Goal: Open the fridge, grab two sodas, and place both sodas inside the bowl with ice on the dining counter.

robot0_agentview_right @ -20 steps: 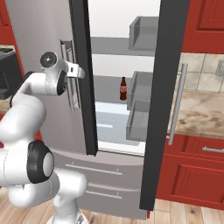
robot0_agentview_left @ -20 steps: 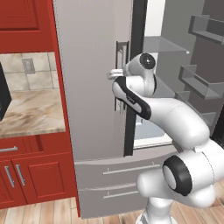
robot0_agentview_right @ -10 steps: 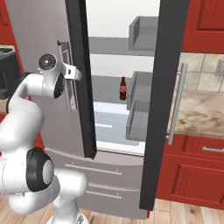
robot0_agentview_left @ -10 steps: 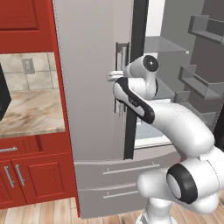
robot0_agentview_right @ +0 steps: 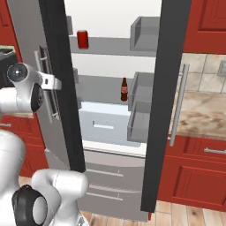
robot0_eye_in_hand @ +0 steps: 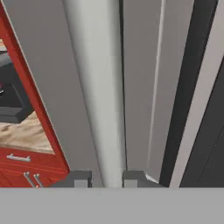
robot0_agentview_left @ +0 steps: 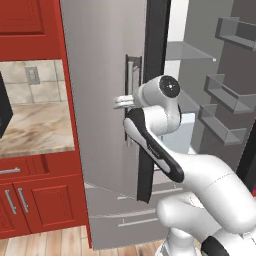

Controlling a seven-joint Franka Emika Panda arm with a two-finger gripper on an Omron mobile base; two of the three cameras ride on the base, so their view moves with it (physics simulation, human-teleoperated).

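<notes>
Clamped on the left door's upright handle (robot0_eye_in_hand: 107, 100), the gripper (robot0_eye_in_hand: 107, 179) has a finger on either side of the bar. That door of the fridge (robot0_agentview_right: 112, 112) stands partly open and the right door is swung wide. Inside, one red soda (robot0_agentview_right: 82, 39) sits on the upper shelf, and a brown bottle (robot0_agentview_right: 124, 89) stands on the shelf below, near the door bins (robot0_agentview_right: 143, 106).

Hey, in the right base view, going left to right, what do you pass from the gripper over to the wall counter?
gripper shut on the left door handle → red soda can on the upper shelf → brown bottle → right door handle → marbled wall counter
</notes>
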